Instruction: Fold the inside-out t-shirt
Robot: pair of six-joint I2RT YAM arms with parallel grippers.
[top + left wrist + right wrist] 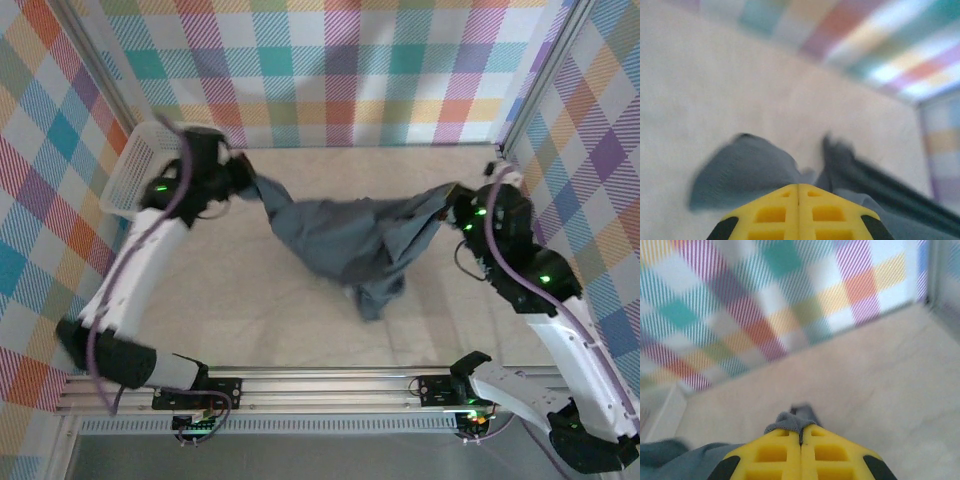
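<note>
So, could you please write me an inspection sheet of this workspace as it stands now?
Surface: pale beige table, bare around the shirt.
Job's things: blue-grey t-shirt, unfolded, strung between the two grippers, its middle sagging low.
Clutter: white lattice basket at the far left edge.
Grippers: left gripper shut on the t-shirt; right gripper shut on the t-shirt.
Cables: purple cables run along both arms, apart from the cloth.
Surroundings: plaid walls on three sides.
</note>
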